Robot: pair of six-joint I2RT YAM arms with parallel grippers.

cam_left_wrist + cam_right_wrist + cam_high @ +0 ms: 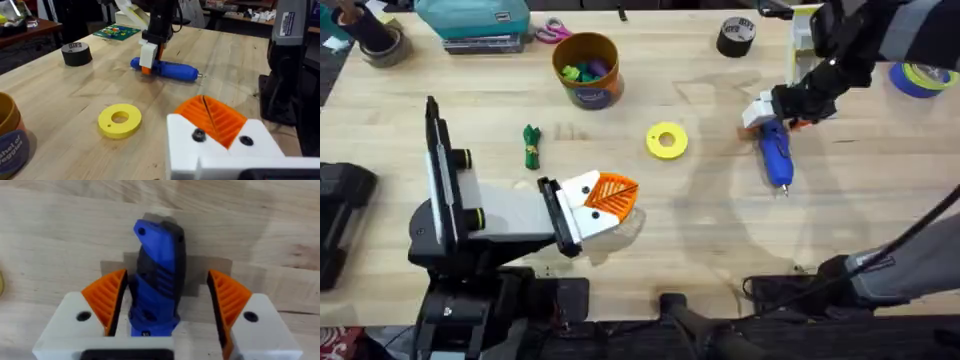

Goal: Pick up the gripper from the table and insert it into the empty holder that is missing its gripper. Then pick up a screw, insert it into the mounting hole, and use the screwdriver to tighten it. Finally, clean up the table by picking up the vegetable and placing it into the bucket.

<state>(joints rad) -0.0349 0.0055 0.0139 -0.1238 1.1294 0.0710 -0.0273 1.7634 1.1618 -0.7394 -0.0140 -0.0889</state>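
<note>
Screwdriver lies flat on the table, right of centre, with its thin metal tip pointing toward the near edge. The right gripper is lowered over the rear end of the blue body. Its 2 orange pads stand apart, 1 on each side of the body; one pad sits close against it, and a clear gap remains on the other side. The jaws therefore straddle the tool without clamping it. This straddle is judged to be the set-up for a side grasp, which would keep the tip free for driving.

The left gripper is raised at centre-left with its orange pads pressed together on nothing. It is held well apart from the screwdriver, presumably to present the mounted finger for fastening.

A yellow ring lies between the 2 grippers. The vegetable lies on the table at left, not yet cleared. The bucket stands on the far side of it, upright, with coloured items already inside. A black tape roll sits at the far right.
</note>
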